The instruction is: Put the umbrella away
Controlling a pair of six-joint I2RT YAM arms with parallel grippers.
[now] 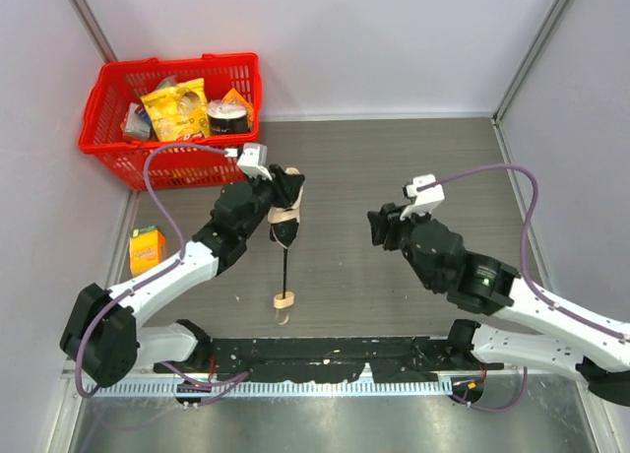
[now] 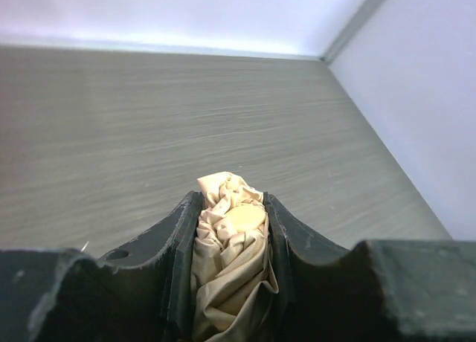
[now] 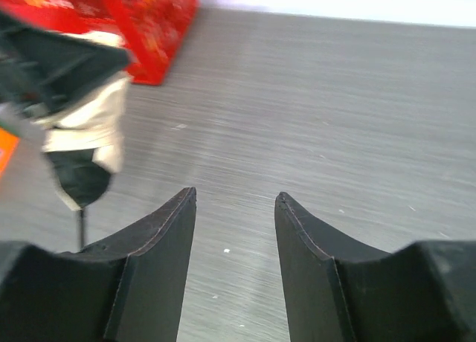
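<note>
The umbrella (image 1: 285,222) is folded, its beige canopy bunched at the top, a thin black shaft running down to a cream handle (image 1: 284,299) near the table. My left gripper (image 1: 288,189) is shut on the canopy end and holds it roughly upright. In the left wrist view the crumpled beige fabric of the umbrella (image 2: 229,245) fills the gap between both fingers. My right gripper (image 1: 378,226) hangs to the right of the umbrella, apart from it, open with nothing between its fingers (image 3: 160,238). The right wrist view shows the umbrella (image 3: 85,134) at the left, blurred.
A red basket (image 1: 102,98) with snack packs and a black tub stands at the back left, seen also as the red basket (image 3: 156,30) from the right wrist. An orange carton (image 1: 147,248) lies at the table's left edge. Walls close in on three sides.
</note>
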